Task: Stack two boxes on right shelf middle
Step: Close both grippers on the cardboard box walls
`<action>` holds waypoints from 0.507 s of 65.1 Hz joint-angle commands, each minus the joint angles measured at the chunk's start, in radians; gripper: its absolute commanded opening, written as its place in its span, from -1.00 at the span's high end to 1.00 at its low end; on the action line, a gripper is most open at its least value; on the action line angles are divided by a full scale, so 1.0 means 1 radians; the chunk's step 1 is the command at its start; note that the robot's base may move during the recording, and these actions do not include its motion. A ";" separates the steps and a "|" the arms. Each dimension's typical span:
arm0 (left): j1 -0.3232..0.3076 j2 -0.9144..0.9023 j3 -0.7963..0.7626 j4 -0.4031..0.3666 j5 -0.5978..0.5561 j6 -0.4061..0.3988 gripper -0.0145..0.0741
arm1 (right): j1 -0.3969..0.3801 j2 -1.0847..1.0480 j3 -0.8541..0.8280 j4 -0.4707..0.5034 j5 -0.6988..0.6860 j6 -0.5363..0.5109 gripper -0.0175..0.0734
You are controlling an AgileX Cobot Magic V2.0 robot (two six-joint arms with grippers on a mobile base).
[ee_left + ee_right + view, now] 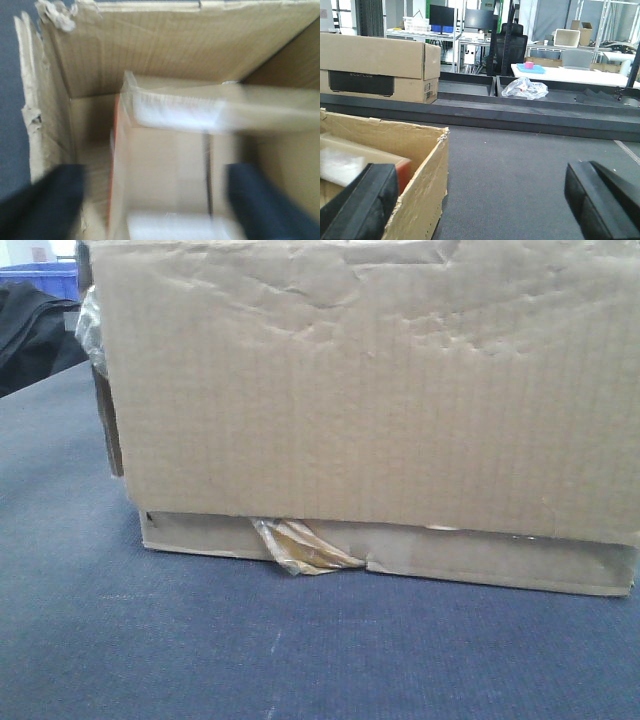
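Note:
In the front view an open brown cardboard box (pixel 370 390) stands with a flap folded down over its front, from which a crumpled tan tape strip (pixel 300 548) hangs. The left wrist view looks down into an open-topped cardboard box (pixel 175 45) that holds a smaller taped carton (pixel 165 165). My left gripper (pixel 152 175) is open above that carton, fingers wide apart. My right gripper (pixel 477 192) is open and straddles the box's torn side wall (pixel 420 200), one finger (pixel 357 210) inside and the other finger (pixel 600 205) outside over the grey surface. The shelf is out of view.
The box stands on a dark grey-blue mat (pixel 300 660). A blue bin (pixel 45 278) and a black object (pixel 30 330) are at the back left. Beyond a dark rail (pixel 520 112) lie a printed brown carton (pixel 375 67), a plastic bag (pixel 525 89) and a black chair (pixel 507 47).

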 commanded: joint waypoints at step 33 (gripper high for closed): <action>0.024 -0.050 -0.244 0.085 -0.017 0.109 -0.68 | 0.001 0.042 -0.081 0.005 0.044 0.002 -0.64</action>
